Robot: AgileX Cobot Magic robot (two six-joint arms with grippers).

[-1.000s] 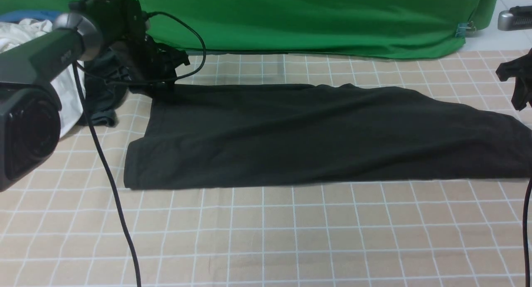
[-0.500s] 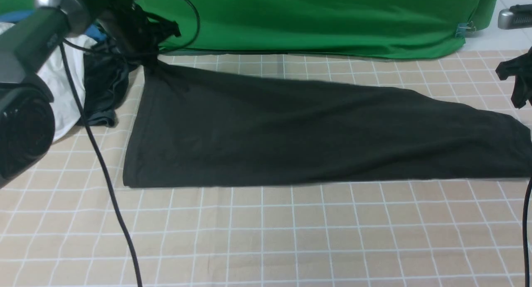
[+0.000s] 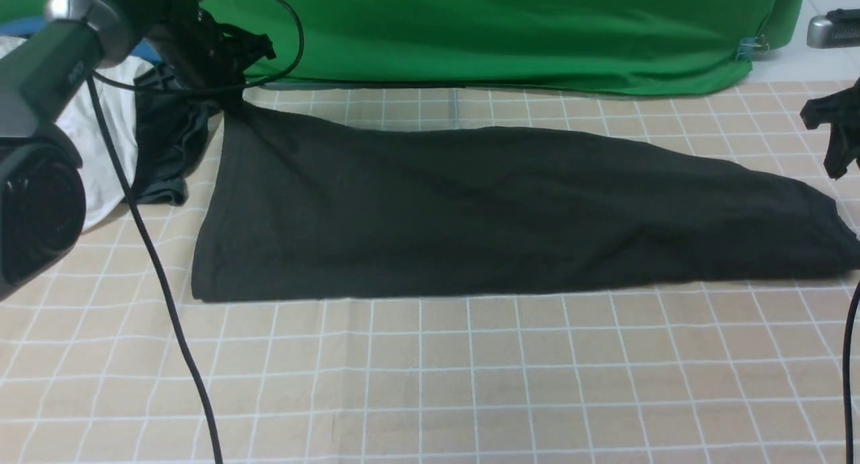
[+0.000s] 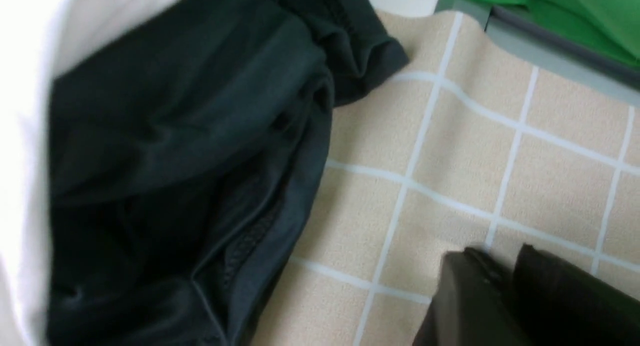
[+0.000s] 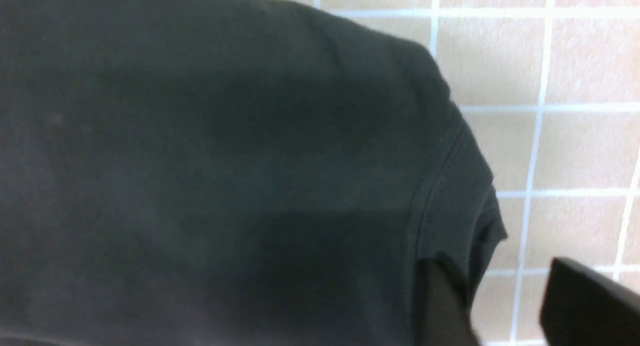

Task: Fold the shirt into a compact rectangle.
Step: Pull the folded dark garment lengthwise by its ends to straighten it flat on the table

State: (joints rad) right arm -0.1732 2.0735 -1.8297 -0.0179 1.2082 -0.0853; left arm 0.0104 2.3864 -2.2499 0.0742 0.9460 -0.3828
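**Lifted corner liable to slip**

Checked beige tablecloth (image 3: 430, 383) before green backdrop (image 3: 504, 34). Found the shirt (image 3: 470, 215) spread across the middle, far left corner peaked up into the left gripper (image 3: 228, 95), seemingly pinched. Noted the right gripper (image 5: 497, 281) gaping, empty, by the right end. Could lose that corner from a thin pinch; could skew the fold with one end unheld; could snag the dark garment (image 3: 168, 148) just beside.

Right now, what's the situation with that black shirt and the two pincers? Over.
Left pincer pinching shirt far corner, raised. Right pincer open, over shirt's other end. Dark garment beside left corner, not blocking.
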